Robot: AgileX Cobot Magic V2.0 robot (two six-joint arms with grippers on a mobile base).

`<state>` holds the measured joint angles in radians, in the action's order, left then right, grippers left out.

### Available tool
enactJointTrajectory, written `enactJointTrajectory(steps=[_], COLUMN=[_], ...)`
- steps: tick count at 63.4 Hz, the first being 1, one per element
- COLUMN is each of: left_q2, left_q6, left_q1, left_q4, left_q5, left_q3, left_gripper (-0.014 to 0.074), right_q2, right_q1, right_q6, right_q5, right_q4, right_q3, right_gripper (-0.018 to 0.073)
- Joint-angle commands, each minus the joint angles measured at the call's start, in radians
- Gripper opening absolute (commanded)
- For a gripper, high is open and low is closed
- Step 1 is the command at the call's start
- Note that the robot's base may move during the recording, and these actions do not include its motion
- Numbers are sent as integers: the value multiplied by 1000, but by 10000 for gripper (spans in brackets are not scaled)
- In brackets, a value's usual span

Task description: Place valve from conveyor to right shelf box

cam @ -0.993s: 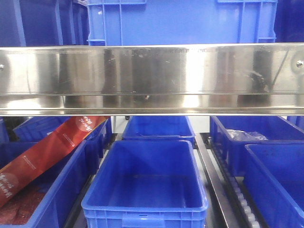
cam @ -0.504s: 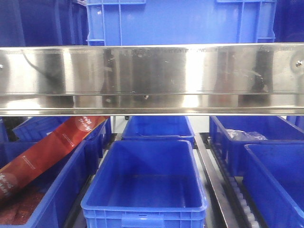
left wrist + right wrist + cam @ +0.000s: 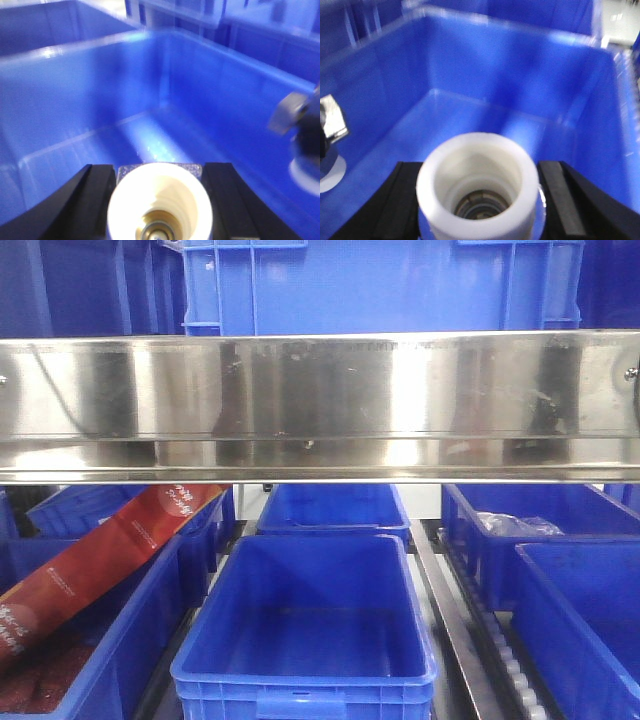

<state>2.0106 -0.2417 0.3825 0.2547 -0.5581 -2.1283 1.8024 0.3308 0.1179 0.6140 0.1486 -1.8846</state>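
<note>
Valve point(image 3: 479, 165) blurred, lower part cropped

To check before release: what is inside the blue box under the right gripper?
Only bare floor shows in the box, plus a silver-and-white part at its left, blurred. The white fitting in the right gripper covers the floor right below.

The left gripper point(image 3: 160, 172) points forward and down. Its two black jaws stand apart, one on each side of a valve point(image 3: 125, 200) and closed against it. The right gripper point(image 3: 479, 172) is posed the same way, its jaws pressed to the sides of a second valve point(image 3: 435, 192). The two arm tips are near each other: each shows, blurred, at the edge of the other's wrist view.
</note>
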Motion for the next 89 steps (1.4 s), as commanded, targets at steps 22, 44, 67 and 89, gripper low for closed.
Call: enactJointTrajectory(steps=[22, 44, 67, 89], left_q2=[52, 51, -75, -316], left_q6=[-2, 9, 9, 9], left_q1=[2, 2, 0, -5], left_q4=[40, 40, 36, -63], left_q5=[-4, -61, -117, -290], left_q3=[-18, -18, -21, -21], left_gripper=[14, 608, 599, 72], right_q2=[31, 28, -107, -305], right_q1=[2, 2, -2, -2], right_q6=[2, 2, 2, 0], right_q5=[-3, 82, 94, 134], right_q4=[4, 4, 4, 4], right_q3=[-20, -20, -20, -15], right_gripper=[107, 572, 374, -165])
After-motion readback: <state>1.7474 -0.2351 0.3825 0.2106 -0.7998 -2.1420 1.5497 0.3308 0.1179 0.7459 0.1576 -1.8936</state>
